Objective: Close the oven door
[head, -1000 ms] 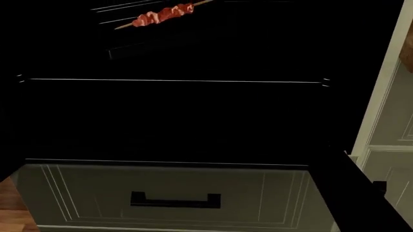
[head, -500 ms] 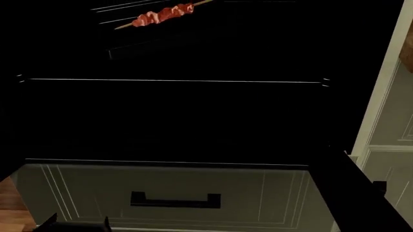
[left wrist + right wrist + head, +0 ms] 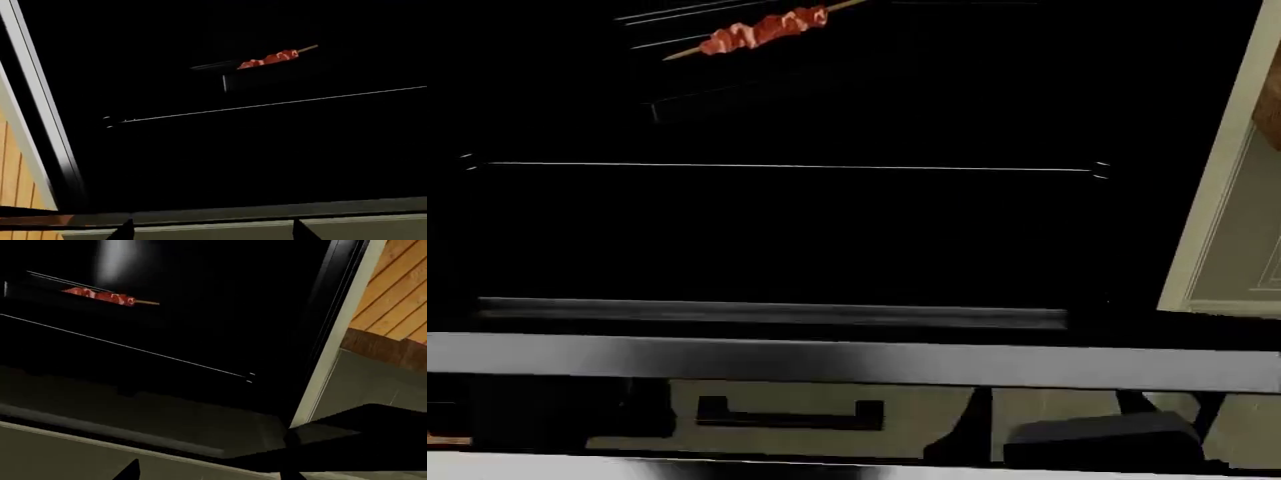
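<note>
From my left wrist camera I see only the two dark fingertips of my left hand (image 3: 210,231) at the frame edge, standing apart with nothing between them, so that hand is spread. My right hand (image 3: 210,471) shows the same way in its own camera, two dark tips set apart and empty, also spread. Both hands sit just below the front edge of the oven door (image 3: 827,358), which reads in the head view as a pale grey band running across the whole frame, with a darker strip just above it; I cannot tell whether either hand touches it. Through the gap beneath that edge I see the grey-green drawer front (image 3: 934,400) with its black bar handle (image 3: 790,412), and dark shapes near the lower right that seem to be part of my right arm. Beyond the door the oven cavity (image 3: 827,230) is black, crossed by a thin bright line. Deeper inside, a skewer of red meat (image 3: 763,31) lies on a dark tray (image 3: 681,15). At the right, a cream cabinet frame (image 3: 1228,200) borders the oven, and wood panelling (image 3: 393,285) shows in the right wrist camera.
</note>
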Tool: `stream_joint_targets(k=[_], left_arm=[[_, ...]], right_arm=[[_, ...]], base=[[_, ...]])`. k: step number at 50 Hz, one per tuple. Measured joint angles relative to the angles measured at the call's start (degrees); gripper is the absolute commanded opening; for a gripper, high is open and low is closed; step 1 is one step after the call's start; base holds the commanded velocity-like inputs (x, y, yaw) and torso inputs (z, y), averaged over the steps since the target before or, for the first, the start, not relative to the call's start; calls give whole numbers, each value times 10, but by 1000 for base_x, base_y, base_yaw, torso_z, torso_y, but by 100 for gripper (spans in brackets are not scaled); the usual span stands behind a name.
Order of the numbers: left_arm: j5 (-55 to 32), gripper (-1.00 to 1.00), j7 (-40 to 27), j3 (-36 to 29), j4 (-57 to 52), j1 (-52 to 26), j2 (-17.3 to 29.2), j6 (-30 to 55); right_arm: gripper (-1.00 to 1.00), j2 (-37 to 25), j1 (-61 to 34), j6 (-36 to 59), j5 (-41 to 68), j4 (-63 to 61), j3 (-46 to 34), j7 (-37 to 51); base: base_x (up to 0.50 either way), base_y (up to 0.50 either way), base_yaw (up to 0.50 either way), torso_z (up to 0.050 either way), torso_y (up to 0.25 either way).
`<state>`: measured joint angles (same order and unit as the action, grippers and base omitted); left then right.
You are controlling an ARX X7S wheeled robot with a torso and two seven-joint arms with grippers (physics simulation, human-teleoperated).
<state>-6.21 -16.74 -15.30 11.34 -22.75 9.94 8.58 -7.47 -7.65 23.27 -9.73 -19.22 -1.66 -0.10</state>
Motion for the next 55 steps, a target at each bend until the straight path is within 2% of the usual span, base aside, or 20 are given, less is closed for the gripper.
stream_joint_targets(k=[11,22,29,37,43,51,55], left_arm=[[14,100,-10,-16,-74,-58,-3,84],[32,100,-14,-40,-79,-143,-21,139],[38,100,-18,-52,-15,-215,-41,153],[33,100,-27,-81,130,-312,-69,124],[-48,100,-53,-173,267,-398,-82,69],[-277,100,-86,-410,408,-507,-93,-11],[-377,100,-94,-507,450,-548,-96,-29]], right_arm=[[100,-16,-73,90,-17,-47,-14,-16],[100,-31,-172,140,-29,-6,-28,-25],[100,-37,-252,151,-24,66,-34,-34],[100,-42,-342,128,-13,194,-37,-37],[100,-47,-412,95,-9,310,-43,-35],[100,-48,-535,7,-5,541,-57,-30],[100,-47,-600,-48,2,671,-61,-31]], base=[[1,0,0,0,0],[0,0,0,0,0],[0,0,0,0,0],[0,0,0,0,0],[0,0,-1,0,0],[0,0,0,0,0],[0,0,0,0,0]])
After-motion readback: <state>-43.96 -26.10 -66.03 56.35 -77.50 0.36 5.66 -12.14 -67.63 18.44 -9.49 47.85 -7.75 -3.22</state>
